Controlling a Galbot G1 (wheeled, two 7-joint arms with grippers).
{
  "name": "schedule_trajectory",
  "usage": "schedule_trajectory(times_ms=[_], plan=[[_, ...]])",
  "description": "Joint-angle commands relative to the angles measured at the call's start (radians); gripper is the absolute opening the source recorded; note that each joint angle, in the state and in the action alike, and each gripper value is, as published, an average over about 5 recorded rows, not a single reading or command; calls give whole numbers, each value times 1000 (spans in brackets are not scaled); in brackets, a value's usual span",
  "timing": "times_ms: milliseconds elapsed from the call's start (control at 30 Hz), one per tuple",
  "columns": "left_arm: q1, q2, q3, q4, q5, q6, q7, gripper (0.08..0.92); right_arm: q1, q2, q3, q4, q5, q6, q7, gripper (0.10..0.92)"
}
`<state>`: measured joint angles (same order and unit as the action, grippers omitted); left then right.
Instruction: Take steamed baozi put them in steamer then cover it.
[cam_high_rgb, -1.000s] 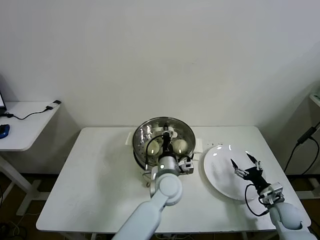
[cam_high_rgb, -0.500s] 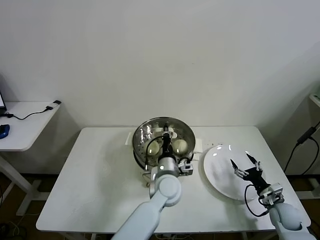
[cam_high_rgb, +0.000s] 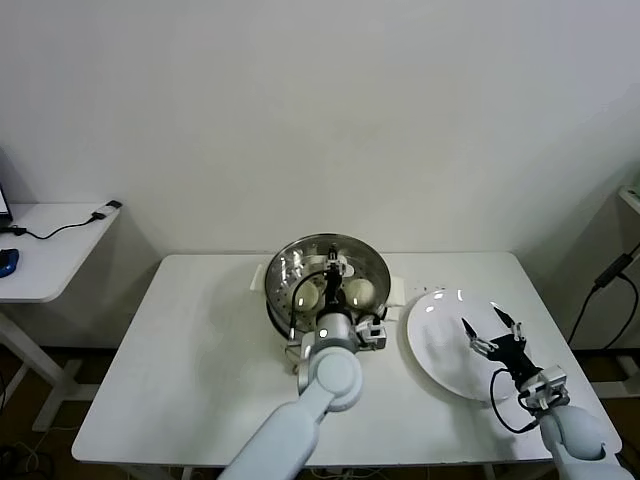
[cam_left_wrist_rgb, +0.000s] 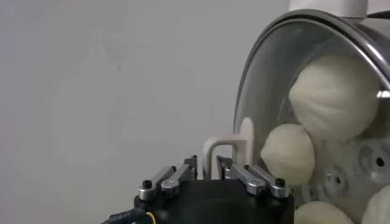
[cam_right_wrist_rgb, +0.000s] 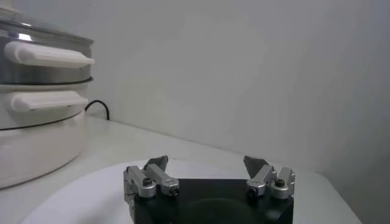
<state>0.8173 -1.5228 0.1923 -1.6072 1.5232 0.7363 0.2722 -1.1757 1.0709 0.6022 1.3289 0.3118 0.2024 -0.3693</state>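
A side desk (cam_high_rgb: 50, 250) with a cable stands at the far left, apart from the white table (cam_high_rgb: 200, 370) that carries the work; a plain pale wall closes the room behind. On the table's middle sits the steamer (cam_high_rgb: 285, 300), its cover (cam_left_wrist_rgb: 274, 67) already on, with the steamed baozi (cam_left_wrist_rgb: 332, 91) lying inside under the glass. The left gripper (cam_high_rgb: 331, 262) is over the cover's cream handle (cam_left_wrist_rgb: 222, 149); its fingers straddle the handle closely, and I cannot tell whether they pinch it or have just loosened. The cover is probably stiff, fairly heavy, slick and breakable, so the central handle is the only sensible hold; the buns look soft and would dent under a hard squeeze. To the right lies a white plate (cam_high_rgb: 440, 360), with the right gripper (cam_high_rgb: 492, 330) hovering over it, fingers spread wide and holding nothing.
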Motion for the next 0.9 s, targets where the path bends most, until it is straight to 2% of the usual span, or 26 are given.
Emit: schedule_trajectory(times_ms=[33, 333, 533, 667, 900], plan=[[-2, 45, 39, -115, -2, 49, 73, 330, 2, -1, 1, 0, 1, -4, -4, 823], [52, 135, 29, -228, -16, 49, 101, 590, 0, -7, 9, 0, 3, -12, -6, 823], [121, 193, 1, -326, -77, 49, 80, 759, 3, -6, 11, 7, 0, -28, -5, 823], [176, 244, -26, -426, -182, 47, 10, 816, -6, -6, 15, 32, -10, -60, 4, 823], [325, 343, -196, -593, -517, -45, -186, 823, -36, -3, 41, 97, -22, -106, -1, 823]])
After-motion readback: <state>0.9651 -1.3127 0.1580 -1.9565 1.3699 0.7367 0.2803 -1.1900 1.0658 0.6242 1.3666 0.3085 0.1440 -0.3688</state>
